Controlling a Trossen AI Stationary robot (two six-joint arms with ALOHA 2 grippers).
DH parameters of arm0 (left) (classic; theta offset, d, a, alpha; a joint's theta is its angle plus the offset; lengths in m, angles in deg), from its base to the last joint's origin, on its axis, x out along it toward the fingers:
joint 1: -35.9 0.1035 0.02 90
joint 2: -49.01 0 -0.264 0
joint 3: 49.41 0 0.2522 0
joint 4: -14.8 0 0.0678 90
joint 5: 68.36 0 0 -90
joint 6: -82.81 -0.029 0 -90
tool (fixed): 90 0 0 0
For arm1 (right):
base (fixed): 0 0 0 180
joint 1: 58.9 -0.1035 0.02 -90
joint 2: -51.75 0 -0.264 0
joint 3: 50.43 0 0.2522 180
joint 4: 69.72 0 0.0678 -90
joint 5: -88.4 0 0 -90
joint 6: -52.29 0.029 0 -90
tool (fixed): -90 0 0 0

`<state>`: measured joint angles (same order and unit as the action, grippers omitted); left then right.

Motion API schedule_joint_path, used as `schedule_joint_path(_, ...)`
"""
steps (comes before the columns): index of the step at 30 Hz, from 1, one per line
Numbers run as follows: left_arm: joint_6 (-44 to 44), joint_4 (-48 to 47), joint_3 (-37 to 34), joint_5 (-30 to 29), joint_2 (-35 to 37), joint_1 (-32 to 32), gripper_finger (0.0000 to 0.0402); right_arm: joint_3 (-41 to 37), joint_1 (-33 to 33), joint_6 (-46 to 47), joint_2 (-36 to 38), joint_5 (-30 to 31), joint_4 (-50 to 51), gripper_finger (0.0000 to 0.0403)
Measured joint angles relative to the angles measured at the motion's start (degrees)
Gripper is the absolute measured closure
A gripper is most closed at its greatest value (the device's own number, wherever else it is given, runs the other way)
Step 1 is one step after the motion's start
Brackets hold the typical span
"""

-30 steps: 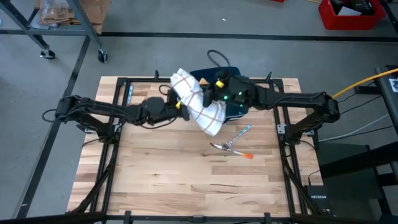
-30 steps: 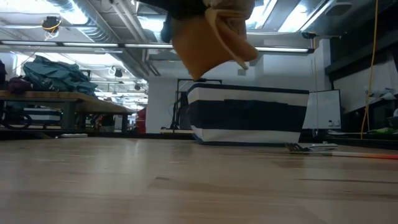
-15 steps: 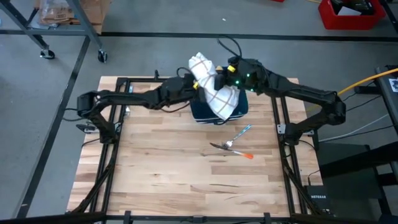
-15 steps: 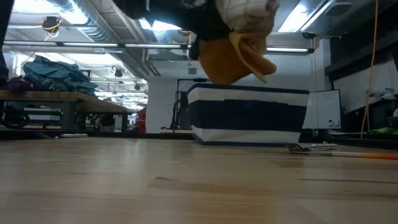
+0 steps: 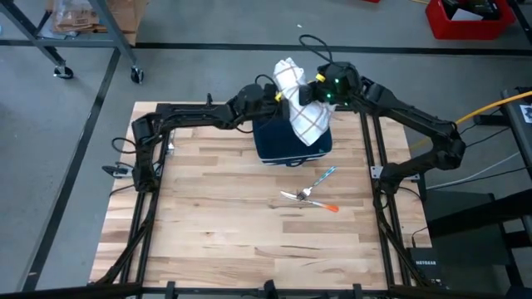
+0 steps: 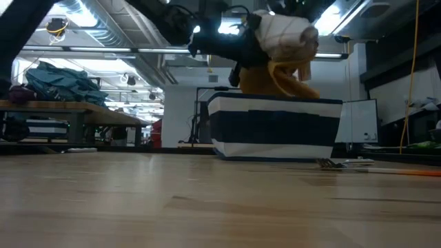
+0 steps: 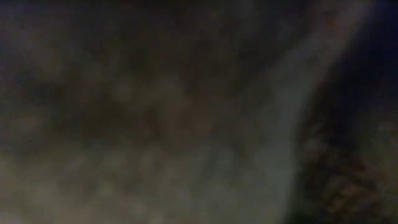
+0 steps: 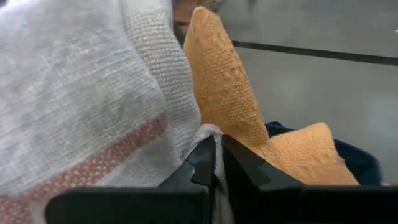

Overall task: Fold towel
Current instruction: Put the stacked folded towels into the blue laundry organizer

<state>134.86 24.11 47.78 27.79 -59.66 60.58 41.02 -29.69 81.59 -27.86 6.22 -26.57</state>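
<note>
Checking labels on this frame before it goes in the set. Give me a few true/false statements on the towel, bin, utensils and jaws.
1. The white checked cloth towel lies flat on the wooden table. False: both arms hold it bunched in the air above the navy-and-white striped fabric bin.
2. The right gripper has its jaws shut on the towel. True.
3. A metal spoon lies on the table in front of the bin. True.
4. The utensils are inside the bin. False: they lie on the bare table.
5. The left gripper hangs idle away from the towel. False: it is shut on the towel.
</note>
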Motion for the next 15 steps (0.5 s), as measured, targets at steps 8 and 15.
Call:
schedule_joint_path(8, -1.2, -3.9, 0.7, 6.0, -2.1, 3.0, 0.0394, -0.1, 2.1, -1.1, -3.7, -0.7, 2.4, 0.0373)
schedule_joint_path(15, -2.8, -11.0, -1.5, 11.8, -2.1, 4.5, 0.0389, -0.2, 1.9, -1.1, -9.4, -1.7, 7.2, 0.0373)
